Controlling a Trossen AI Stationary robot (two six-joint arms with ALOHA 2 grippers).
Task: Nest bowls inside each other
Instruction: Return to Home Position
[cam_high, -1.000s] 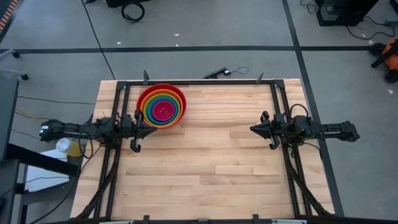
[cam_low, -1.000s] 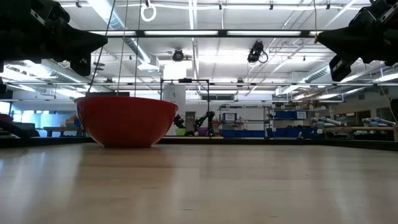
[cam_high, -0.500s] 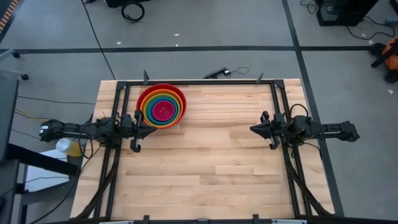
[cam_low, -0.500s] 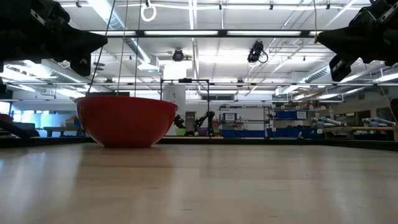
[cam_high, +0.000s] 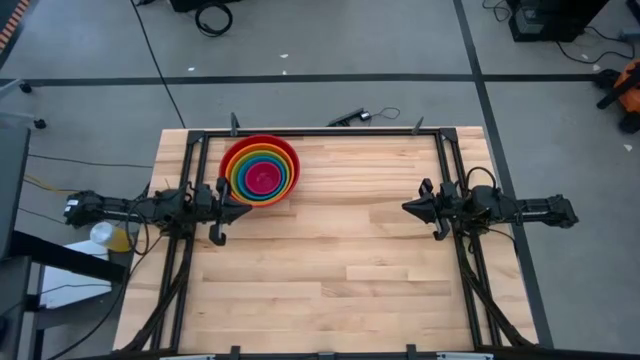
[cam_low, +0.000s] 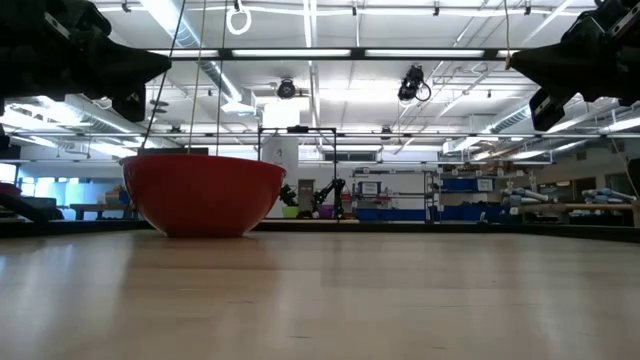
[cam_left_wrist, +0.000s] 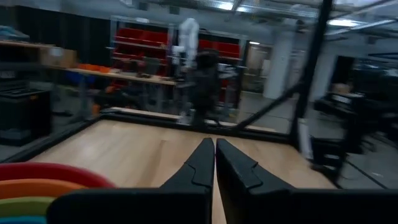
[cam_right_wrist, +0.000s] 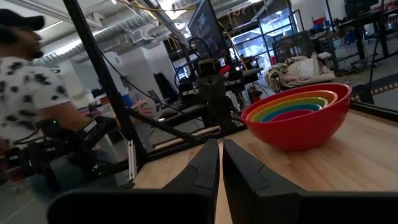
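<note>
The bowls (cam_high: 260, 170) stand nested as one stack on the table's far left part: red outermost, then orange, yellow, green, blue, and pink in the middle. The red bowl (cam_low: 202, 193) rests on its base on the wood; its rim with the coloured rims inside shows in the right wrist view (cam_right_wrist: 297, 112). My left gripper (cam_high: 243, 209) is shut, held above the table at its left edge, just near of the stack. My right gripper (cam_high: 405, 208) is shut above the right edge. Neither touches a bowl.
A black metal frame (cam_high: 330, 131) runs along the table's edges. The wooden table top (cam_high: 330, 270) is bare across its middle and near part. A person in a patterned shirt (cam_right_wrist: 25, 93) shows beyond the table's left side in the right wrist view.
</note>
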